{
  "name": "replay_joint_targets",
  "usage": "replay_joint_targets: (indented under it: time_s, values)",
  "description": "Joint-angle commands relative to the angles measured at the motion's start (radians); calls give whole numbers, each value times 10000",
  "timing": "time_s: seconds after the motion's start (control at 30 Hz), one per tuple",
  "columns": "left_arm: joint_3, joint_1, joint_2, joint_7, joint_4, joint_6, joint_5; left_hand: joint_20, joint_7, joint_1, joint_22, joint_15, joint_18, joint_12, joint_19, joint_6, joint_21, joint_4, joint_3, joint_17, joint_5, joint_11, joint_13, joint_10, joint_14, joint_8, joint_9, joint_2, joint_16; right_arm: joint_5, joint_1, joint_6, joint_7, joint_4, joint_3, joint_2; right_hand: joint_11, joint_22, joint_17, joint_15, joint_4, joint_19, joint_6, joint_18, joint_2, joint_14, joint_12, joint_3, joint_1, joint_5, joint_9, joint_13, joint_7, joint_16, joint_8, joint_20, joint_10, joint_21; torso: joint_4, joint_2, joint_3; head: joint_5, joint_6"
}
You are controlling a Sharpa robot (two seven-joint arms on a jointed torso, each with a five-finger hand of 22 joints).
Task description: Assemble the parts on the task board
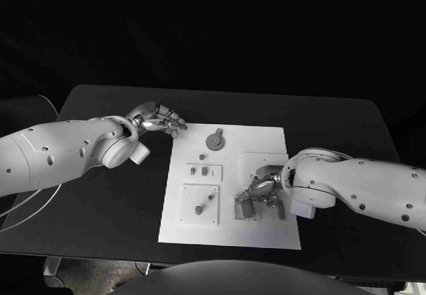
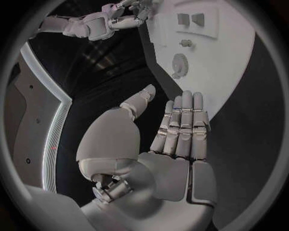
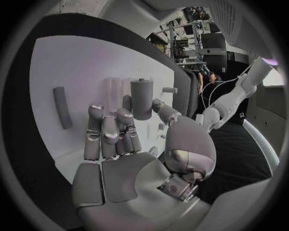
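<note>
The white task board (image 1: 231, 229) lies in the middle of the black table. A round gear (image 1: 215, 142) rests on its far part, and small pegs (image 1: 203, 170) stand in a raised square at its left. My right hand (image 1: 259, 189) hovers over the board's right side and pinches a short grey cylinder (image 3: 141, 98) between thumb and a fingertip. A dark bar (image 3: 61, 107) lies flat on the board beyond that hand's fingers. My left hand (image 1: 159, 122) is at the board's far left corner, fingers straight and together, thumb apart, holding nothing. The gear (image 2: 179, 64) lies just past its fingertips.
Another raised square with a small piece (image 1: 200, 209) sits at the board's near left. A low (image 1: 246, 207), pale tray lies under my right hand. Black table (image 1: 108, 202) surrounds the board on all sides.
</note>
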Motion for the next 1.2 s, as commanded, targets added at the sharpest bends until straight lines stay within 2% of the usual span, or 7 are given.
replay_joint_targets:
  time_s: [0.03,0.3,0.8,0.93,0.97,1.03,1.2]
  values:
    - [6,11,12,43,28,114,33,14,13,-64,13,67,119,-38,-23,-79,-67,46,-9,13,-14,-12,-17,-71,-15,22,-16,-12,-55,-108,-21,35,69,23,-5,23,21,136,-23,-36,186,-33,-96,64,-220,-61,67,28,-22,-82,2,-16,20,-46,-11,-73,-88,0,0,-2,0,-3,1]
    - [6,11,12,39,26,116,31,15,14,-66,15,68,119,-37,-24,-82,-69,49,-11,21,-14,-11,-19,-75,-13,21,-18,-14,-61,-119,-21,74,91,71,-5,22,72,139,-198,-74,470,-95,-281,64,-656,-271,71,-9,11,-121,44,-24,75,-44,-56,-86,-189,-2,2,1,-1,1,1]
    - [7,11,24,24,24,144,30,16,16,-61,21,68,122,-36,-24,-90,-73,54,-10,37,-14,-10,-22,-79,-11,18,-20,-14,-73,-279,-26,87,106,64,-5,24,88,144,-220,-80,455,-133,-338,64,-642,-336,87,-67,187,-120,90,-22,91,-34,-46,-90,-241,7,2,0,1,-11,1]
    - [7,11,17,11,23,150,27,16,17,-62,22,68,122,-35,-23,-90,-73,56,-10,40,-14,-9,-23,-80,-10,19,-21,-14,-75,-374,-31,-140,144,59,-5,17,95,162,-221,-71,113,-168,-358,64,-1,-353,124,-213,588,-111,148,-25,97,-11,-15,-79,-259,44,3,-1,1,-7,1]
    - [7,11,16,11,22,149,27,16,17,-61,22,68,122,-35,-23,-90,-73,57,-9,42,-14,-9,-23,-80,-10,19,-21,-13,-76,-404,-32,-164,148,59,-5,20,98,170,-190,-58,-192,-201,-356,64,395,-328,141,-380,746,-114,165,-32,96,1,-4,-59,-262,57,2,-1,1,-4,1]
    - [7,11,13,5,22,153,26,16,17,-61,23,68,122,-35,-23,-90,-74,58,-9,44,-14,-9,-23,-81,-9,19,-21,-12,-78,-410,-33,-219,159,52,-5,20,94,169,-178,-39,-596,-235,-348,64,905,-312,157,-582,841,-108,172,-52,87,5,-1,-35,-256,67,4,0,0,-1,1]
    - [7,11,4,-5,20,149,20,16,17,-60,25,68,123,-35,-22,-91,-75,60,-9,49,-14,-9,-24,-82,-8,19,-21,-10,-82,-426,-34,-311,242,55,-5,7,75,151,-133,-11,-1151,-248,-296,64,1519,-251,177,-723,788,-100,154,-100,75,10,-8,-5,-237,64,5,-2,0,-3,1]
